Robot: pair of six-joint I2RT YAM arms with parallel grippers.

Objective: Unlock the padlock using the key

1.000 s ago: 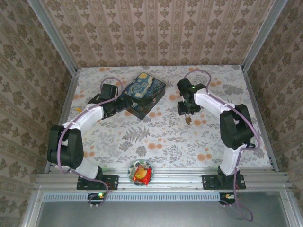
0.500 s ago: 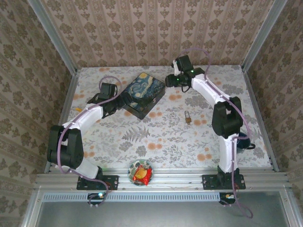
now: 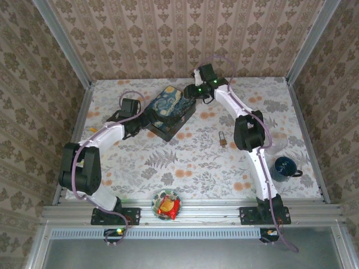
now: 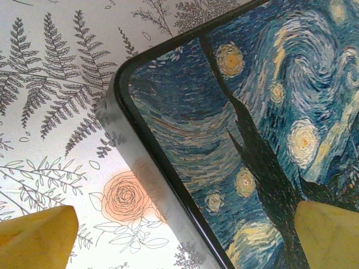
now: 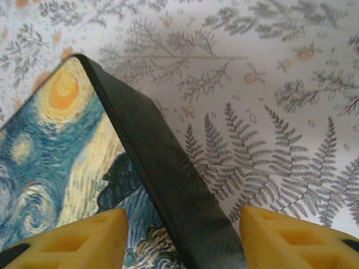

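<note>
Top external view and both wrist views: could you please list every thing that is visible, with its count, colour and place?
tin box: one, blue and yellow painted lid, black sides, far part of the table, left of centre
padlock: one, brass-coloured, lying on the table right of centre, apart from the tin box
mug: one, dark blue, right side of the table
plate: one, patterned, near edge between the arm bases
packet: one, red and yellow, on the plate
table: one, white cloth with grey ferns and orange flowers
left end effector: one, yellow fingers, open, astride the tin box's left corner
right end effector: one, yellow fingers, open, astride the tin box's far right edge
</note>
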